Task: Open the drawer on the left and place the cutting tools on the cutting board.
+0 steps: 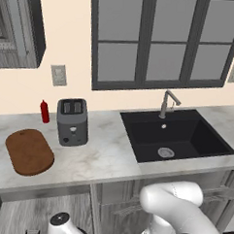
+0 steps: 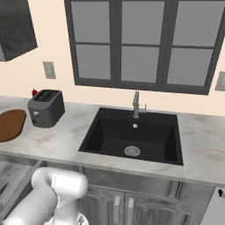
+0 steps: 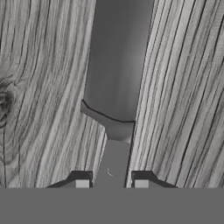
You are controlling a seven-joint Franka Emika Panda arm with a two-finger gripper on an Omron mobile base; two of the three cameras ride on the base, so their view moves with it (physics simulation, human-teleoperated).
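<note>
In the hand view a knife (image 3: 114, 87) lies on the grey wood-grain floor of the open drawer (image 3: 39, 87); its wide grey blade points to the top and its handle runs down between my fingertips (image 3: 81, 180). My gripper (image 3: 111, 180) is shut on that handle, one tip pressed against each side. From the left base view, the drawer (image 1: 31, 211) stands pulled out below the counter at lower left, with my wrist reaching down into it. The reddish-brown cutting board (image 1: 29, 151) lies flat on the counter above it and is also seen at the left edge of the right base view (image 2: 9, 124).
A dark toaster (image 1: 72, 121) stands just right of the board, with a red bottle (image 1: 44, 111) behind it by the wall. The black sink (image 1: 176, 134) with its faucet is set into the counter at the right. Grey cabinet doors (image 2: 118, 206) sit below the sink.
</note>
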